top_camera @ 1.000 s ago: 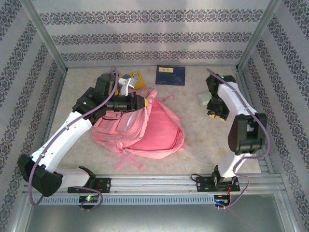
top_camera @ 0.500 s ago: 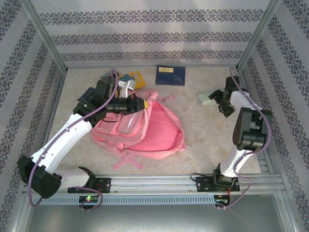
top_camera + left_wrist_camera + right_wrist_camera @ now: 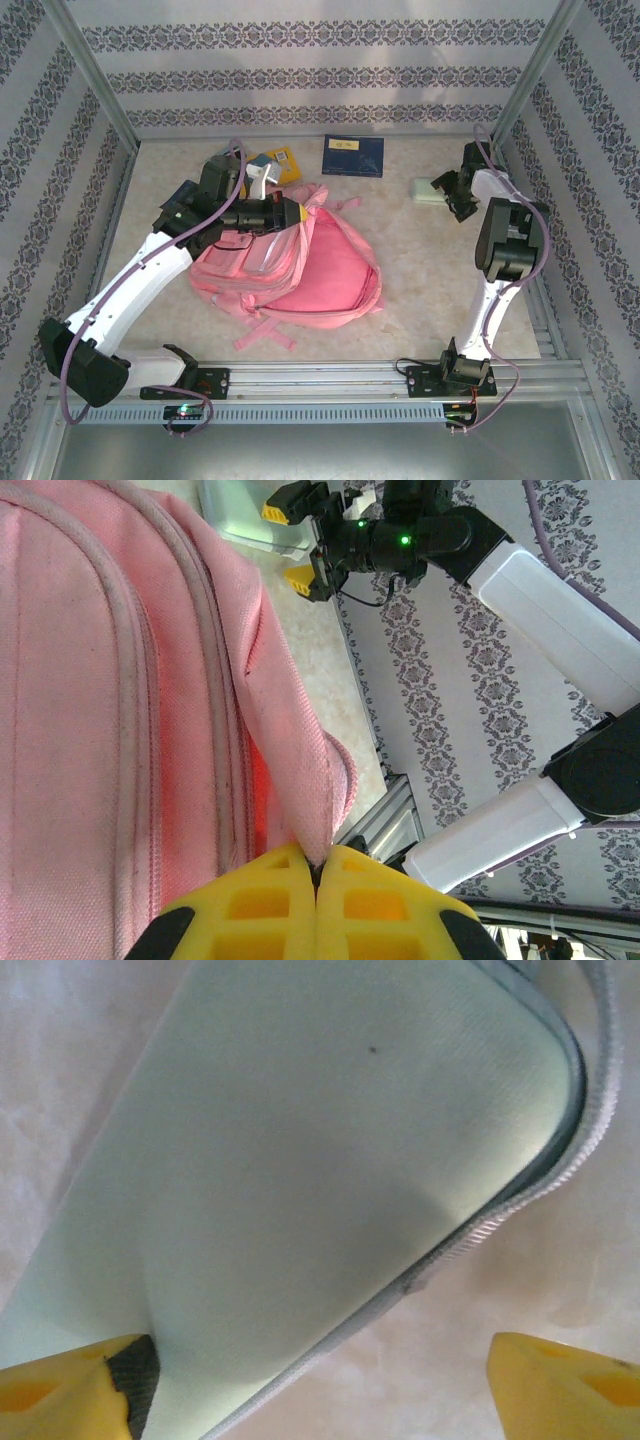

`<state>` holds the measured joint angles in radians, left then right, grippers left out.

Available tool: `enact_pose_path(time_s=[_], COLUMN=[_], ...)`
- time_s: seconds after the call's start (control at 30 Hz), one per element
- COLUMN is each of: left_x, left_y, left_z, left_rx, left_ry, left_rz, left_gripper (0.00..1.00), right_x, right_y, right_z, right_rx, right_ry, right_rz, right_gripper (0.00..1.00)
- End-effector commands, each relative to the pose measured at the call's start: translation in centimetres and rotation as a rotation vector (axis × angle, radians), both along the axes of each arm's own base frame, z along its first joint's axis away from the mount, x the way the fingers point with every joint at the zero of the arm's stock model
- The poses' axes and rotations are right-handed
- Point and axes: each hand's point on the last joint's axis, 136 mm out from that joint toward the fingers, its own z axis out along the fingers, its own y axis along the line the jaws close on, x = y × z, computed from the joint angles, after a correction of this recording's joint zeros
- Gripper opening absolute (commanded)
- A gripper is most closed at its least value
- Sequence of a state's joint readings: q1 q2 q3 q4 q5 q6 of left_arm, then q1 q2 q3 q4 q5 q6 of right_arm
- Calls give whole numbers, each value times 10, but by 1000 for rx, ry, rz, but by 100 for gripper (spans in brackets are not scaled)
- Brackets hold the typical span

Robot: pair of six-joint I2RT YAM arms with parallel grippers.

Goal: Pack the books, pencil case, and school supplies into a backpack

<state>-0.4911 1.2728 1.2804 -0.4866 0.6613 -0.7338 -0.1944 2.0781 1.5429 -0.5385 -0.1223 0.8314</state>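
Note:
The pink backpack lies mid-table. My left gripper is shut on a fold of its pink fabric at the upper edge, and the yellow fingers meet around it. The mint-green pencil case lies flat at the right. My right gripper hangs open over its near edge, with one fingertip above the pouch and the other above bare table. A navy book lies at the back. A yellow-orange book and a teal one lie behind the left arm.
Patterned walls and metal posts close the table on three sides. The right wall stands close behind the right arm. The backpack straps trail toward the front rail. Bare tabletop lies between the backpack and the pencil case.
The right gripper has swung from the pouch's near side toward the back and now hangs over the pencil case, which sits slightly farther back. The left arm has kept its hold.

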Motion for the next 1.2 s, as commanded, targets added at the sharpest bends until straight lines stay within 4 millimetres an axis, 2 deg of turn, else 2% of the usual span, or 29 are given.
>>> enact_pose_path(time_s=[0.0, 0.2, 0.37, 0.53, 0.6, 0.7, 0.8, 0.9, 1.0, 1.17], left_x=[4, 3, 3, 3, 4, 5, 4, 3, 2, 0], left_y=[-1, -2, -4, -5, -6, -7, -8, -7, -6, -4], left_z=[16, 15, 14, 16, 17, 15, 14, 15, 14, 13], left_rx=[-6, -4, -13, -21, -21, -22, -24, -14, -3, 12], left_ry=[-67, -76, -83, -100, -108, -106, -99, -100, -96, -88], left_rz=[0, -11, -20, -35, -43, -48, -57, -60, -58, -50], left_gripper=[0, 0, 0, 0, 0, 0, 0, 0, 0, 0], right_x=[-44, -77, -123, -157, -161, -154, -133, -106, -79, -35], right_y=[4, 6, 6, 13, 10, 8, 10, 5, 5, -10], right_z=[-33, -34, -26, -2, 12, 28, 41, 54, 54, 60], right_rx=[16, -15, -35, -54, -72, -53, -11, 6, 83, 101], right_ry=[229, 313, 402, 379, 350, 275, 192, 104, 41, -42], right_rz=[-12, 59, 109, 173, 178, 124, 65, 1, -38, -56], right_gripper=[80, 75, 73, 72, 73, 74, 77, 78, 78, 71])
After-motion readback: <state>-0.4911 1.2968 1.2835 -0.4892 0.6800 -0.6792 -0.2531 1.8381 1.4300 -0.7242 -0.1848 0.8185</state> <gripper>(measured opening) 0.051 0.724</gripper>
